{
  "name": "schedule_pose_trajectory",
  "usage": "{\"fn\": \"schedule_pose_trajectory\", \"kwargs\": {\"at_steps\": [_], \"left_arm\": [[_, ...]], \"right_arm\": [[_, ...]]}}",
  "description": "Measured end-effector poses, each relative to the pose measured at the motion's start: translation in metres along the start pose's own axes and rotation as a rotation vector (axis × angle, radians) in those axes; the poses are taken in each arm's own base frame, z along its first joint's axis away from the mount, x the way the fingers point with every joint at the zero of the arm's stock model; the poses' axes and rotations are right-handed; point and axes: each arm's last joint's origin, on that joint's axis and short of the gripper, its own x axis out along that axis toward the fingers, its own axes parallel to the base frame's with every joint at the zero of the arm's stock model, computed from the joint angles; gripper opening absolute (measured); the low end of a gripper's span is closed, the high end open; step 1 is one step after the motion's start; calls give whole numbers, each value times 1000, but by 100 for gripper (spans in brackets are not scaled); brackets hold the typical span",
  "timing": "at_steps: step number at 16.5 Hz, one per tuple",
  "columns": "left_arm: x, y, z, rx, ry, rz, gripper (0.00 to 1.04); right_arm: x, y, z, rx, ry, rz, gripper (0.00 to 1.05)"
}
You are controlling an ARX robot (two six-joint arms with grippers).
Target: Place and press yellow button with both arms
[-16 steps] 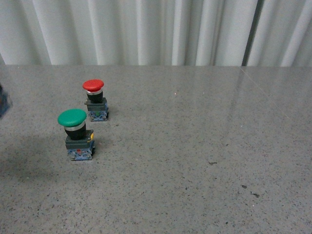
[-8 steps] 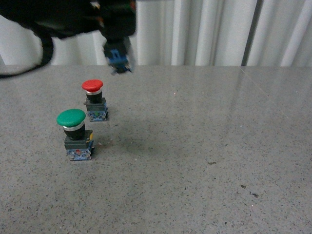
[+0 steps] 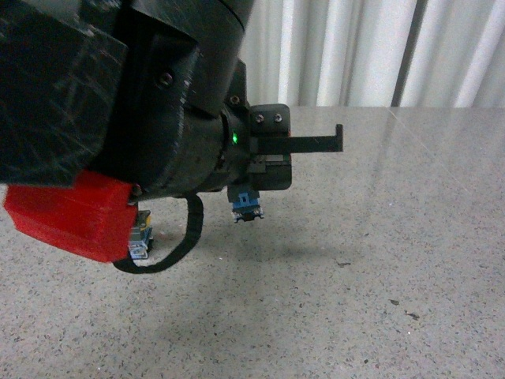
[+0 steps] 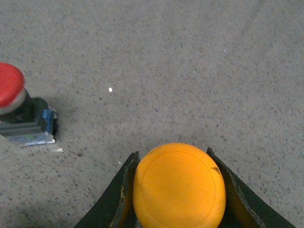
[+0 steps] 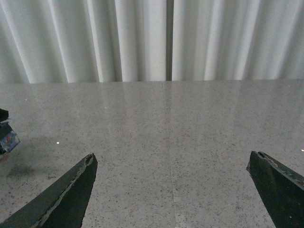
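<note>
The grey speckled table (image 3: 379, 300) takes most of the front view, and a white pleated curtain (image 3: 355, 47) closes it at 12 o'clock. The left arm (image 3: 158, 103), black and bulky, fills the picture from 9 to 12 o'clock. A red block (image 3: 71, 213) is fixed on it toward 8 o'clock, and one thin finger (image 3: 316, 143) points to 3 o'clock.

In the left wrist view the left gripper (image 4: 172, 152) is clenched on the yellow button (image 4: 179, 186); the black fingers (image 4: 121, 199) press the round cap from both sides. In the front view the blue base of this button hangs under the gripper near the centre, apart from the table, with a shadow below it.

The right gripper (image 5: 173, 190) is released. Its two fingers stand well apart over bare table and grasp nothing.

The red button (image 4: 10, 90) stands upright on the table, well apart from the yellow one. A small grey-blue base (image 3: 140, 233) shows just beside the red block; its cap is hidden.
</note>
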Motion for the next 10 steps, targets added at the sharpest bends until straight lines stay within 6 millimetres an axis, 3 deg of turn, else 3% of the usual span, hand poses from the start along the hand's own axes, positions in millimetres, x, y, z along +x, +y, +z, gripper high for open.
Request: {"fn": "schedule_pose_trajectory", "kwargs": {"at_steps": [4, 10], "left_arm": [[10, -10, -13, -8, 34, -8, 33], [3, -9, -6, -18, 8, -27, 93]], "right_arm": [[0, 0, 0, 0, 0, 0, 98], [0, 0, 0, 0, 0, 0, 98]]}}
